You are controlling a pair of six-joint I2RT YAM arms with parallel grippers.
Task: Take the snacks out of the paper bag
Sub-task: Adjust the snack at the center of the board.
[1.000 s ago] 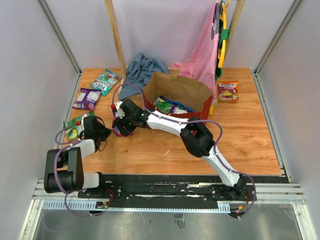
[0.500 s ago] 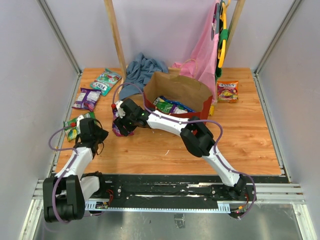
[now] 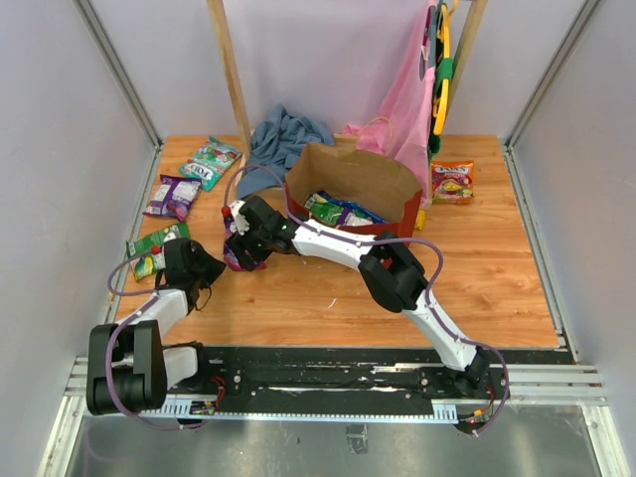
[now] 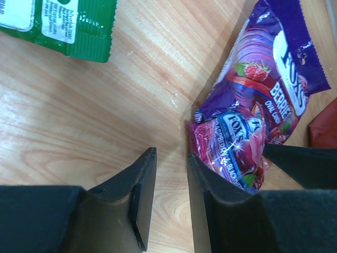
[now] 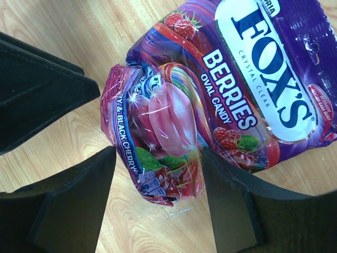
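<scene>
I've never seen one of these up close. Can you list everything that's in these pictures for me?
wooden table: one, orange-brown, under everything
red paper bag with brown inside: one, middle back
shiny packets in the bag: several, green and blue, number unclear
purple Fox's Berries packet: one, on the table left of the bag
second purple packet: one, far left
teal packet: one, back left
green packet: one, left edge
orange packet: one, right of the bag
blue-grey cloth: one, crumpled behind the bag
pink garment: one, hanging back right
wooden poles: two, pale, at the back
left hand: one, black, fingers slightly apart, empty, over bare wood
right hand: one, black, open astride the Fox's packet
</scene>
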